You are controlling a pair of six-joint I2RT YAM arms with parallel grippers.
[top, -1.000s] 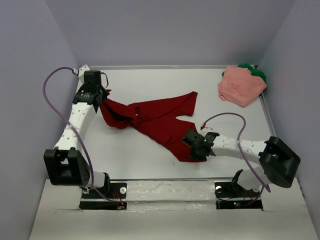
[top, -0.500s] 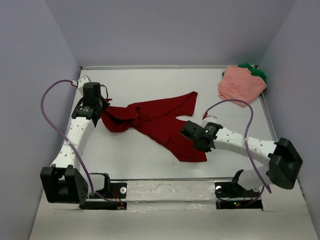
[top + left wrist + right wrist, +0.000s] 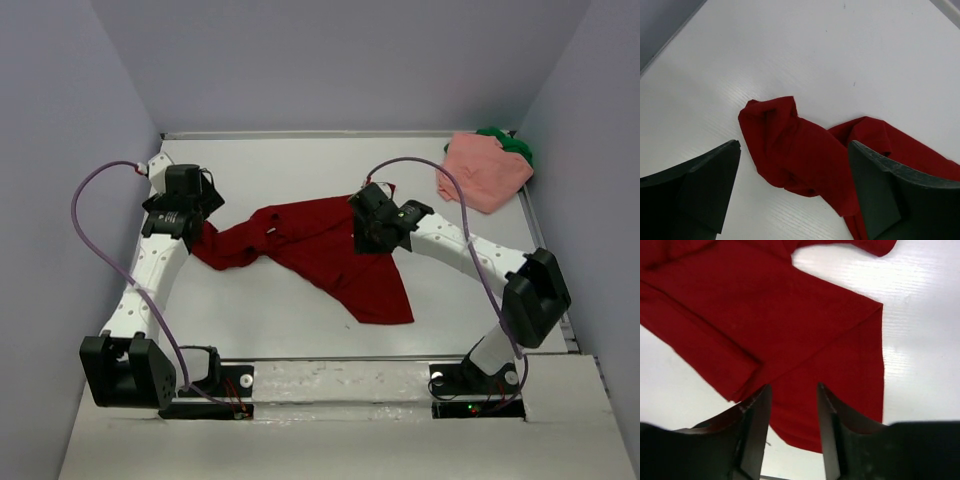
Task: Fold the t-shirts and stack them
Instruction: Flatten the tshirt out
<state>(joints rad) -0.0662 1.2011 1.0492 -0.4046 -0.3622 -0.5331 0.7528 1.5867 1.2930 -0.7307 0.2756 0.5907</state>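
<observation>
The dark red t-shirt [image 3: 320, 250] lies crumpled and partly spread in the middle of the table. My left gripper [image 3: 190, 215] hangs open over its bunched left end [image 3: 790, 150], the fingers [image 3: 700, 190] wide apart and clear of the cloth. My right gripper [image 3: 370, 228] hovers open above the shirt's upper right part [image 3: 805, 320], with nothing between its fingers [image 3: 752, 430]. The salmon pink t-shirt [image 3: 482, 170] sits bunched in the far right corner, on top of the green one [image 3: 515, 145], of which only an edge shows.
White table [image 3: 270, 310] enclosed by grey walls on three sides. A purple cable loops off each arm: the left [image 3: 85, 215] and the right [image 3: 455, 205]. The arm bases stand at the near edge.
Both grippers have opened and let go of the red shirt. Its left end has dropped onto the table. The right arm has swung away from the near hem to the shirt's far right part.
</observation>
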